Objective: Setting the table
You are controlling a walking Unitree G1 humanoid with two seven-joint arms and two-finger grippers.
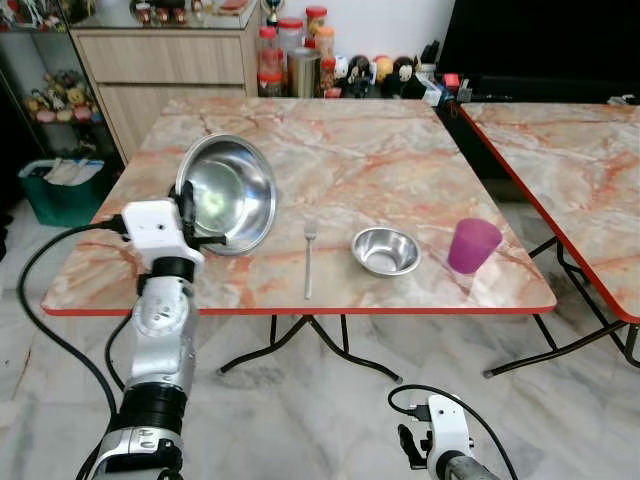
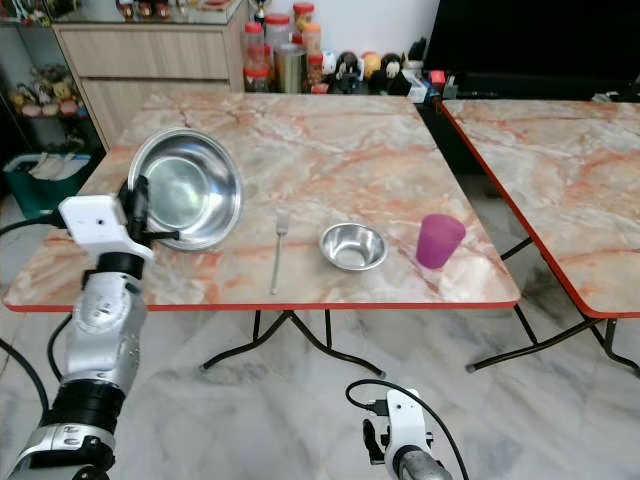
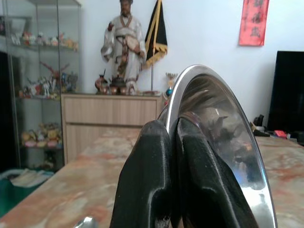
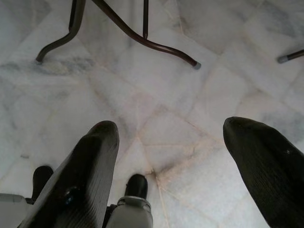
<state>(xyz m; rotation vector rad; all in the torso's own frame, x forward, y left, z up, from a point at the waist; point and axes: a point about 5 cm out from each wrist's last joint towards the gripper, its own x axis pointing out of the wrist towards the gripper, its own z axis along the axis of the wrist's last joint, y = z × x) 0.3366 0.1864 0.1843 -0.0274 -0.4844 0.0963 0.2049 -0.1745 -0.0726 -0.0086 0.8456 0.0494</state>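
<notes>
A large steel plate (image 1: pixel 228 192) is held tilted on edge above the left part of the marble table (image 1: pixel 400 150). My left gripper (image 1: pixel 188 215) is shut on the plate's near rim (image 3: pixel 216 137), its black fingers (image 3: pixel 147 185) pinching the metal. On the table lie a fork (image 1: pixel 309 258), a small steel bowl (image 1: pixel 385 250) to its right, and a purple cup (image 1: pixel 472 245) further right. My right gripper (image 4: pixel 171 137) hangs low over the marble floor, open with nothing between its fingers.
A second marble table (image 1: pixel 580 170) stands to the right. Jars and bottles (image 1: pixel 295 55) crowd the far side near a wooden cabinet (image 1: pixel 160 70). A green bin (image 1: pixel 60 185) sits on the floor at left. Folding table legs (image 1: pixel 320 345) cross under the table.
</notes>
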